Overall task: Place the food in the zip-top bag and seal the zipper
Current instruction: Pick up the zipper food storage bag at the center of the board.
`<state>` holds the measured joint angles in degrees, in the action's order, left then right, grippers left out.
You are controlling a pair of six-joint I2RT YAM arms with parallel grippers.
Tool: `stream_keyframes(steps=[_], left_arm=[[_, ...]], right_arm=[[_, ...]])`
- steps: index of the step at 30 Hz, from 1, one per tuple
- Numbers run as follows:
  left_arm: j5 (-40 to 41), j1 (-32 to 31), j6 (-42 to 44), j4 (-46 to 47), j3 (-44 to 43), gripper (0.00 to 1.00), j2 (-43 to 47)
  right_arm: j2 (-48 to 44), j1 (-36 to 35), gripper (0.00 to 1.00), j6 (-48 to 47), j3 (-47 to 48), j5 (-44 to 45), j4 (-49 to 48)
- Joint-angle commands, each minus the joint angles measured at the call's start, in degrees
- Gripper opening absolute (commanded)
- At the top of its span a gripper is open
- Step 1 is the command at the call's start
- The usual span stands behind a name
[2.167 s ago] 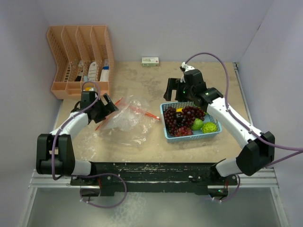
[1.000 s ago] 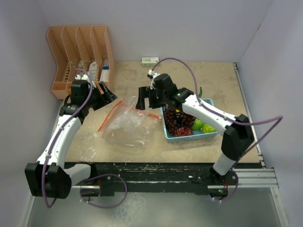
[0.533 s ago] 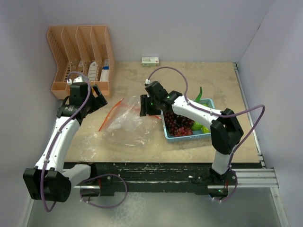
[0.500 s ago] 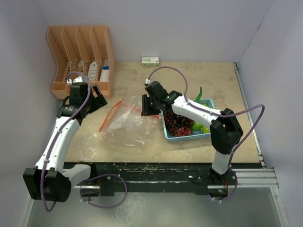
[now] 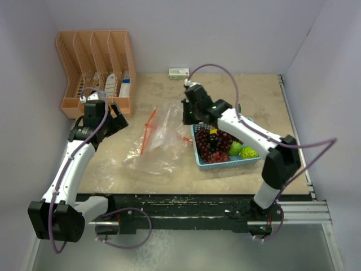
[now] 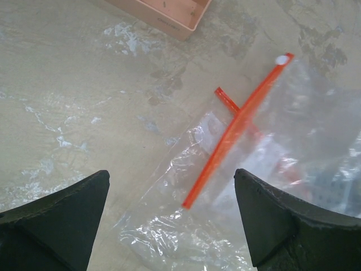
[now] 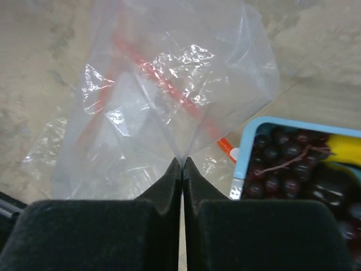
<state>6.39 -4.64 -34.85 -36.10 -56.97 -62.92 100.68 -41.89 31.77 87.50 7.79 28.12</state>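
Two clear zip-top bags lie crumpled and overlapping at the table's middle, the upper one with its right side pulled up into a peak. My right gripper [image 5: 189, 114] is shut on that peak of bag film [image 7: 181, 152], above the table beside the basket. The orange-red zipper [image 5: 149, 131] runs slanted along the upper bag's left part and shows in the left wrist view as a strip [image 6: 234, 138]. My left gripper [image 6: 171, 173] hangs open to the left of the bags, apart from them. The food sits in the light-blue basket [image 5: 255, 160]: dark grapes [image 5: 213, 145], a banana [image 5: 213, 131] and green fruits [image 5: 242, 151].
A peach slotted rack [image 5: 95, 68] with small packets stands at the back left, close to my left arm. A small white box [image 5: 179, 73] lies by the back wall. Walls close in the left, right and back sides.
My right gripper has shut on the upper bag's film and drawn it up and toward the back right, so the zipper now stands steeper. My left gripper has stayed open and moved up.
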Motion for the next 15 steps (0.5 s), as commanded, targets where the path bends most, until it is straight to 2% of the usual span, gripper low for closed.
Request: stream_keyframes(steps=[1, 4, 7, 15], left_arm=[[-0.4, -0.1, -0.1, 2.9, 0.1, 0.96, 0.1], [-1.4, -0.1, 0.0, 3.9, 0.0, 0.97, -0.4], [-3.4, -0.1, 0.1, 5.4, 0.2, 0.97, -1.2], [-14.2, 0.0, -3.8, 16.6, 3.9, 0.97, -2.7]], right_arm=[[-11.6, 6.2, 0.0, -6.2, -1.8, -8.1, -5.0], [-16.0, 10.4, 0.0, -7.8, -3.8, -17.2, -7.8], [-18.0, 12.7, 0.0, -10.8, -3.3, -22.6, -6.9], [-22.1, 13.5, 0.0, -14.1, 5.3, -34.7, -3.6]])
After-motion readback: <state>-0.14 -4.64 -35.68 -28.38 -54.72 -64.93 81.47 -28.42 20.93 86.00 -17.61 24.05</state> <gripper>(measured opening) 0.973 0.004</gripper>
